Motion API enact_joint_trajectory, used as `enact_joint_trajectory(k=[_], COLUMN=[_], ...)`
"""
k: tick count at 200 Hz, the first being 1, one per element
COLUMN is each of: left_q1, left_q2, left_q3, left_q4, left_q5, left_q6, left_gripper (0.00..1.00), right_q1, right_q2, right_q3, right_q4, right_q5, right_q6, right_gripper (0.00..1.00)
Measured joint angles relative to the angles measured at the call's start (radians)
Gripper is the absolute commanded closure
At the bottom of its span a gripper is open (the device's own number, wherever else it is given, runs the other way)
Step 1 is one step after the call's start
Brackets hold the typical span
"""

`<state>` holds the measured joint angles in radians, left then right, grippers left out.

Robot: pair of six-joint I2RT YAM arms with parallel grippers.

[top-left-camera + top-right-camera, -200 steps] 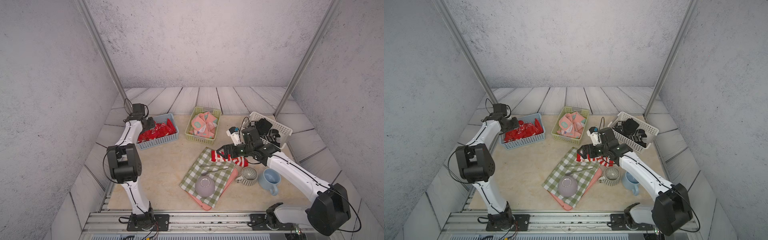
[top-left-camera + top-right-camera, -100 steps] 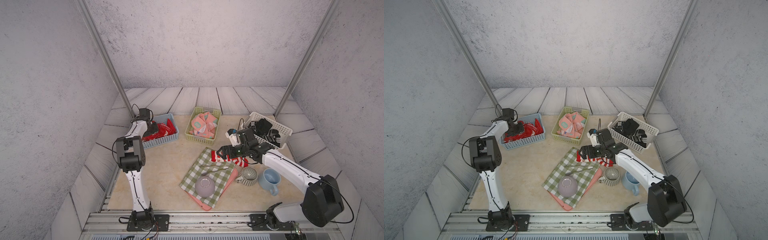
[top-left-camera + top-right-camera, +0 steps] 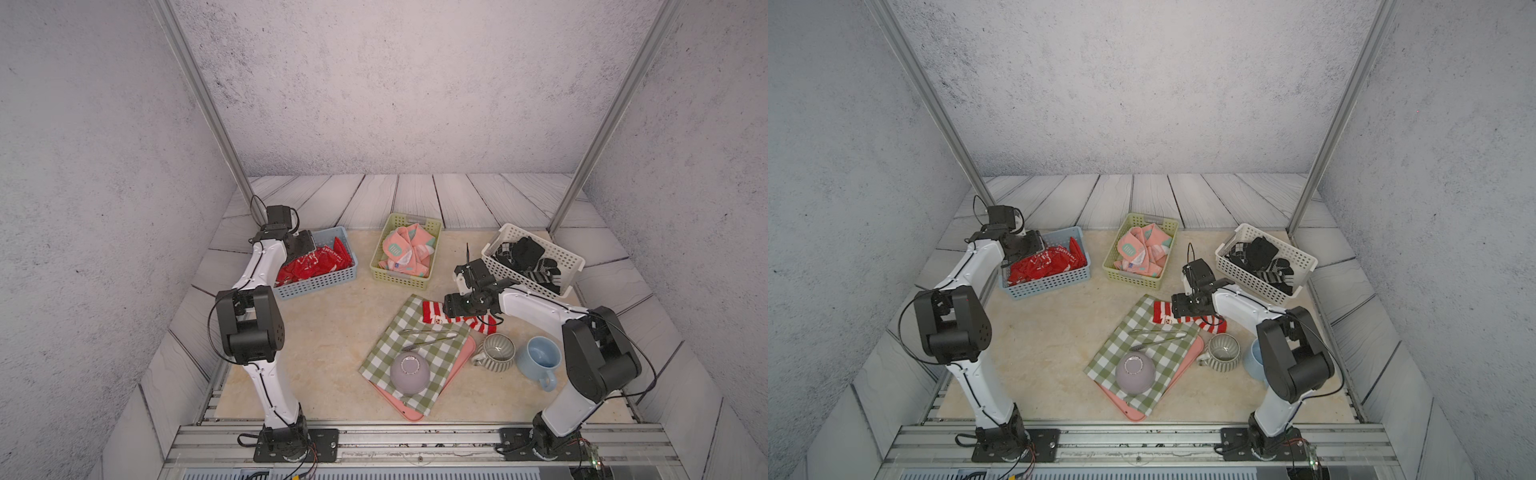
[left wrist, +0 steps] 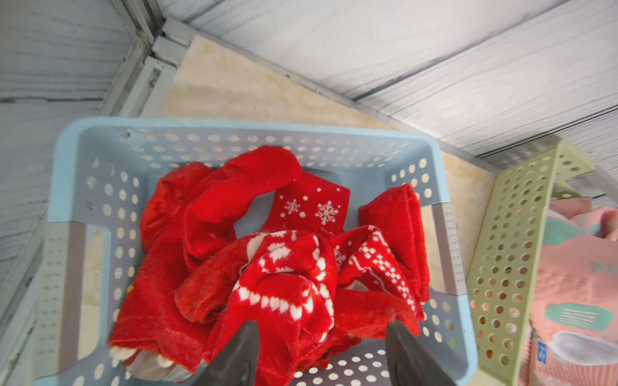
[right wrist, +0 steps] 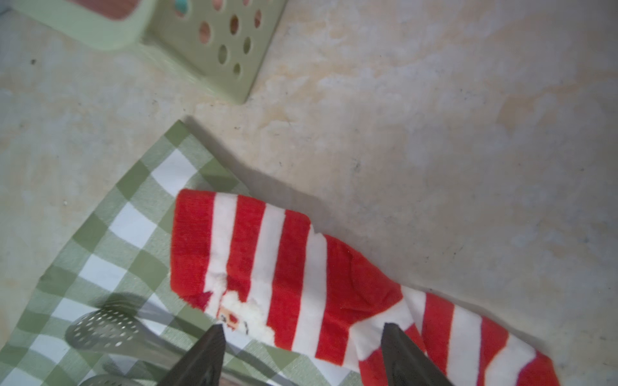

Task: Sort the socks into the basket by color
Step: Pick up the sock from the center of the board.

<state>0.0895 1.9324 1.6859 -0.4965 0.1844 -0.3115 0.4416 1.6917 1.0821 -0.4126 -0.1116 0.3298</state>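
Pickup step: right fingers (image 5: 204, 361) parted astride striped sock (image 5: 277, 254), five o'clock of green basket (image 3: 401, 282); must close next; left fingers (image 4: 237, 354) spread over blue basket (image 4: 234, 128).

Both jaws shift.
The left gripper (image 4: 321, 322) in the blue basket (image 4: 234, 125) parts wider; the right gripper (image 5: 302, 325), well right of it, narrows toward the striped sock (image 5: 284, 260).

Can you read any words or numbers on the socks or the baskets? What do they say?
No text here can be read.
The blue tag on a pink sock: tiny marks, too blurred to read.
The red socks: white snowflakes, hearts and patterns up close; from above the marks are too small to tell.
The striped sock: a Santa face, no words.
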Motion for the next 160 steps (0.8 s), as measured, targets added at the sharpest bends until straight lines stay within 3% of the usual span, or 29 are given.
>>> enact_joint_trajectory(k=[48,83,115,160], left_q1=[-0.004,-0.025,-0.063,-0.102], left_q2=[-0.102,-0.175,-0.236,-0.274], left_q3=[-0.048,-0.058,-0.085,-0.139], left_q4=[0.031,0.039,0.048,0.053], left_q5=[0.020,0.039,0.054,0.072], left_q6=[-0.008,-0.006,-0.003,-0.003], left_gripper=[0.36,0.36,0.37,0.37], right_q1=[-0.011,-0.019,-0.029,-0.040], right_q2=[0.029,0.052,0.083,0.089], right_q3=[0.000,-0.011,-0.012,-0.024], right_q4=[0.009,0.040,0.059,0.079], right_q5=[0.018,0.022,0.044,0.059], right_q6=[0.011,0.021,0.028,0.041], right_gripper=[0.27,0.40,0.43,0.77])
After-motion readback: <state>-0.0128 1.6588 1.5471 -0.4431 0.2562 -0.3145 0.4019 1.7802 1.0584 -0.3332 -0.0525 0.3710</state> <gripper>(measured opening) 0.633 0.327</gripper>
